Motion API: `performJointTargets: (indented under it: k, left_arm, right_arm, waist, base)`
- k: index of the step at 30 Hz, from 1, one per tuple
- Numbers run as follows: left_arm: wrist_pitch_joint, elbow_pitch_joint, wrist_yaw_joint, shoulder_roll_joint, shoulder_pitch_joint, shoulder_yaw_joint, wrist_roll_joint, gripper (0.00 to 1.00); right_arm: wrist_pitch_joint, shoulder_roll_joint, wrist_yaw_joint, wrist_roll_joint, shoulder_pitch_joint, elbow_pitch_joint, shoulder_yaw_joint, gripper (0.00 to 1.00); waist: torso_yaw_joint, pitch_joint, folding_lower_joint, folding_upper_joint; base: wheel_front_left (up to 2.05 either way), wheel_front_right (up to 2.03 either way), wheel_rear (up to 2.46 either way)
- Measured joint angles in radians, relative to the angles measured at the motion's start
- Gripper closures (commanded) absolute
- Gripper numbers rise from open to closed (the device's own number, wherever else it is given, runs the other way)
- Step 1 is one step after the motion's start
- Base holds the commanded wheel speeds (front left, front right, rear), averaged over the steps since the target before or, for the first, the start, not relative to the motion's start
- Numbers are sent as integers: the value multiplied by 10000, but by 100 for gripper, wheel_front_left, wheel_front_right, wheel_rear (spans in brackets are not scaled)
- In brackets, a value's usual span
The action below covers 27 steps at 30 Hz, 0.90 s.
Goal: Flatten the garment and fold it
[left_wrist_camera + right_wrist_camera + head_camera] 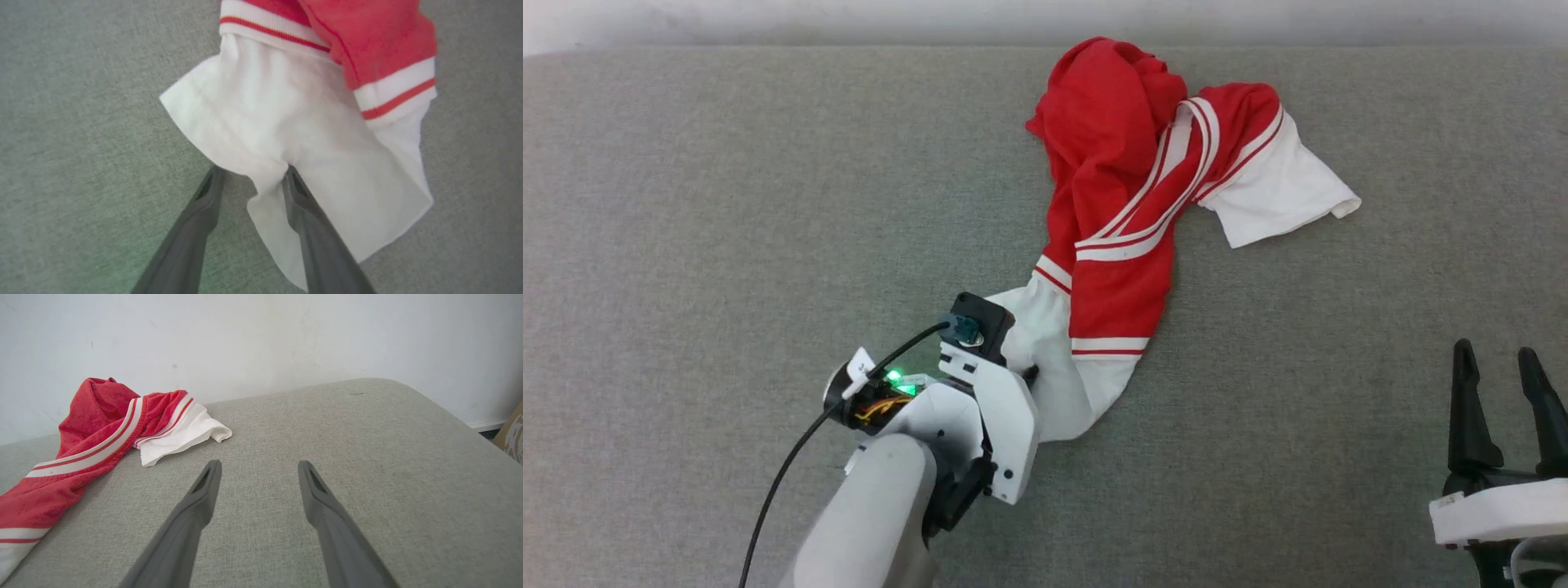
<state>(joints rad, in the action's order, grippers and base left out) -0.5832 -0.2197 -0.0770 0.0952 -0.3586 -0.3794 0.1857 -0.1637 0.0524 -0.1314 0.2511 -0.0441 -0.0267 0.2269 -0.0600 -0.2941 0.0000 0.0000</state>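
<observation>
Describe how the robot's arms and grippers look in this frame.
The left gripper and right gripper each have two long, dark grey, tapering jaws on white angular housings. The left forearm is rounded and pale grey, with a black cable, a white tag, a green light and exposed orange wires at the wrist.

The left arm reaches forward from near centre, wrist pitched down, the left tool [252, 173] with fingers parted, while the right tool [1494, 353] rests near right, fingers spread wide, pointing far.
</observation>
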Motion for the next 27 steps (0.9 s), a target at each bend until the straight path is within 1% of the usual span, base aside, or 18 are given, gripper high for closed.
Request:
performJointTargets:
  k: [4, 7, 9, 12, 14, 17, 19, 21, 23, 25, 26, 27]
  left_arm:
    - [441, -59, 19, -169, 61, -56, 351, 100]
    - [1340, 121, 305, -244, 266, 109, 570, 100]
    - [1923, 535, 545, -307, 419, 360, 819, 100]
    - [2242, 1407, 849, -253, 951, 832, 1131, 100]
    - [2174, 2059, 1022, 4, 1647, 1227, 1335, 100]
    - [2036, 2938, 1471, 771, 2927, 2146, 1446, 100]
    - [2063, 3231, 1724, 1175, 3665, 2832, 1678, 100]
    - [2178, 3183, 1785, 1572, 4285, 3260, 1689, 100]
    - [2451, 2884, 1833, 1760, 4651, 3480, 1712, 100]
    - [2723, 2451, 1829, 1695, 4735, 3526, 1810, 100]
    - [2966, 2215, 1831, 1597, 4731, 3540, 1837, 66]
    - [3241, 2015, 1833, 1496, 4712, 3540, 1839, 14]
  right_arm:
    - [-73, 2, 0, 40, 8, 207, 19, 0]
    - [-132, 0, 0, 52, 5, 339, 15, 0]
    - [-134, 0, 2, 54, 0, 403, -2, 0]
    - [-130, 0, 2, 52, -38, 412, 23, 0]
    - [-128, 2, 0, 52, -96, 401, 71, 0]
    - [-113, -2, 2, 35, -256, 351, 188, 0]
    - [-33, 2, 0, 17, -325, 286, 274, 0]
    - [52, 2, 0, -27, -376, 219, 299, 0]
    - [148, 0, 0, -67, -404, 146, 286, 0]
    - [234, 0, 0, -88, -405, 81, 268, 0]
    - [278, 2, 0, -134, -405, 58, 253, 0]
    - [328, 0, 0, -146, -404, 42, 232, 0]
  waist:
    - [33, 137, 0, 0]
    - [34, 329, 2, 0]
    - [33, 491, 1, 0]
    - [30, 750, 0, 0]
    - [16, 910, -1, 0]
    - [-29, 1081, -2, 0]
    - [-101, 1124, -2, 0]
    - [-173, 1134, -1, 0]
    - [-244, 1125, -2, 0]
    - [-315, 1106, -1, 0]
    - [-351, 1097, -1, 0]
    - [-382, 1092, -1, 0]
  base:
    - [0, 0, 0]
    - [0, 0, 0]
    - [0, 0, 0]
    - [0, 0, 0]
    - [0, 0, 0]
    - [0, 0, 0]
    - [0, 0, 0]
    - [0, 0, 0]
    - [0, 0, 0]
    - [0, 0, 0]
    - [0, 0, 0]
    - [0, 0, 0]
